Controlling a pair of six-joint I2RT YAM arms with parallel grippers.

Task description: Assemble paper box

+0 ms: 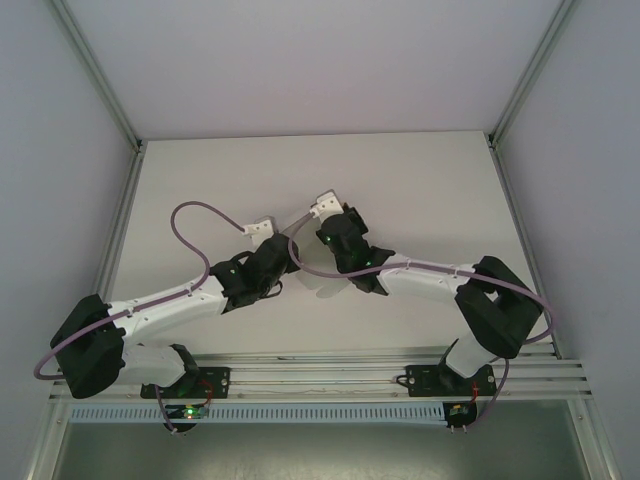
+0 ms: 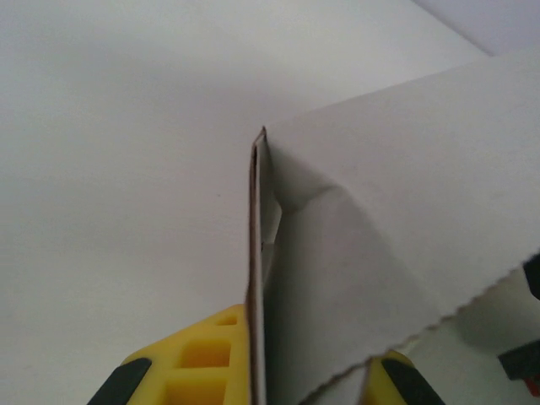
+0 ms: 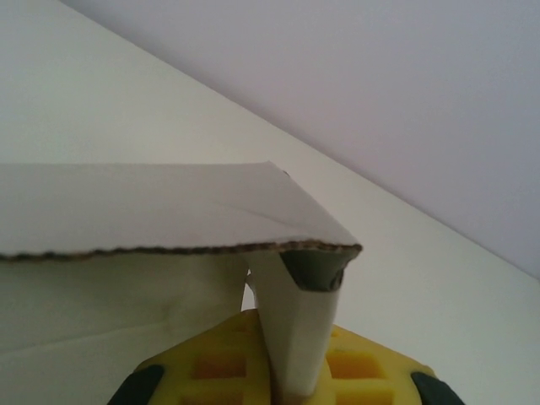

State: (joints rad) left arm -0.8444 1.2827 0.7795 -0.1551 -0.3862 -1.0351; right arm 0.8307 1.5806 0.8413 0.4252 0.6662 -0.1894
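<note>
The left gripper [image 2: 304, 350] is pressed together on the paper box [image 2: 405, 211]. Its yellow fingers [image 2: 202, 363] sit on either side of a thin upright edge of the white card, where two layers lie folded together. From that edge a wide panel spreads away to the right. It is creased close to the fold and ends in a rough, wavy cut edge on the near side.

The right gripper [image 3: 291, 337] pinches a narrow folded flap of the same box, with a yellow finger touching the flap on each side. Above the flap a broad panel runs off to the left. Its ragged cut edge faces the camera, and its corner bends down over the flap.

From above, the left arm [image 1: 160, 300] and right arm [image 1: 430, 280] reach in from the near edge. Their wrists meet near the middle of the white table [image 1: 300, 170], so the box is held between them there. I cannot tell whether it touches the table. A pale wall [image 3: 380, 84] rises at the far side.
</note>
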